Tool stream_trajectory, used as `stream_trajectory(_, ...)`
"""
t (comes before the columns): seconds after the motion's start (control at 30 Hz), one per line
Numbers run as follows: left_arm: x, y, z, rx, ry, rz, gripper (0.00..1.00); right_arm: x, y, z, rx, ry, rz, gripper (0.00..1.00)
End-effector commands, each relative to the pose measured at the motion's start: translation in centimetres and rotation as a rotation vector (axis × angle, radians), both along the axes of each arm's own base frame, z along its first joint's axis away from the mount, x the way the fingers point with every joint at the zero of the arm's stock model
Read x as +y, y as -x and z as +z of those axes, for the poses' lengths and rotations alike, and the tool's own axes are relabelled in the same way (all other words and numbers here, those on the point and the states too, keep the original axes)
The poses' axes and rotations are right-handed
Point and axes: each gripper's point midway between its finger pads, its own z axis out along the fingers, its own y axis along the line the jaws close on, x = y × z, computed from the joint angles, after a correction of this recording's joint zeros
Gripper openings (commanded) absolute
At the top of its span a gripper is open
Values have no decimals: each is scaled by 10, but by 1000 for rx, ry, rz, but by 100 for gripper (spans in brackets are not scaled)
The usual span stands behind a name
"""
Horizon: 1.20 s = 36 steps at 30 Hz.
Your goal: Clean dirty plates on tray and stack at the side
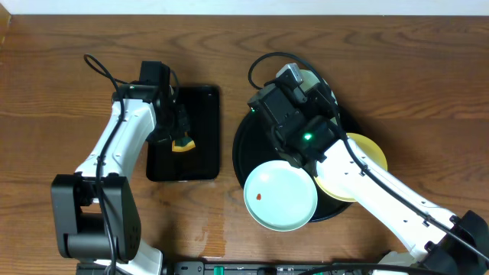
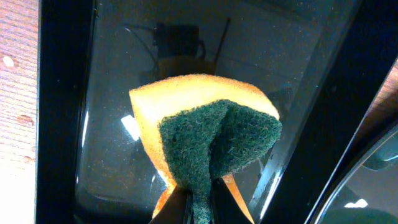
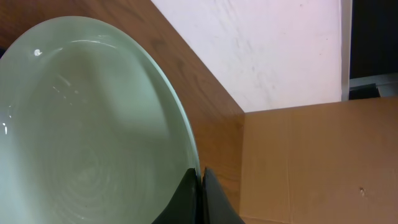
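A pale mint plate (image 3: 93, 137) fills the right wrist view, tilted up, with my right gripper (image 3: 200, 177) shut on its rim. From overhead only a sliver of that plate (image 1: 308, 77) shows beyond the right gripper (image 1: 309, 90), over the back of the round black tray (image 1: 240, 145). A second mint plate (image 1: 280, 195) with a small red speck lies on the tray's front edge. A yellow plate (image 1: 365, 156) lies to its right, partly under the arm. My left gripper (image 2: 200, 202) is shut on a yellow and green sponge (image 2: 211, 134).
The sponge (image 1: 183, 143) hangs over a rectangular black tray (image 1: 200, 114) left of the round one. A cardboard box (image 3: 311, 162) and a white wall stand beyond the table's far edge. Bare wooden table surrounds both trays.
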Motion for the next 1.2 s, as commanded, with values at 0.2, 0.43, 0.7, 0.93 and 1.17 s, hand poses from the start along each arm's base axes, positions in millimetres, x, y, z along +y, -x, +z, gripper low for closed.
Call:
stream_trajectory(0.2,-2,-1,1,-4,9,-11,8,-2,3,10,-28,17,-7,1)
stream_trajectory(0.43,-2,-1,1,-4,9,-11,8,-2,3,10,-28,17,-7,1)
stream_trajectory(0.7,-2,-1,1,-4,9,-11,8,-2,3,10,-29,19,-9,1)
stream_trajectory(0.93,-2,-1,1,-4,9,-11,8,-2,3,10,-29,20,-8,1)
stream_trajectory(1.17,-2,-1,1,-5,9,-11,8,5,11,20,-48,113,10,1)
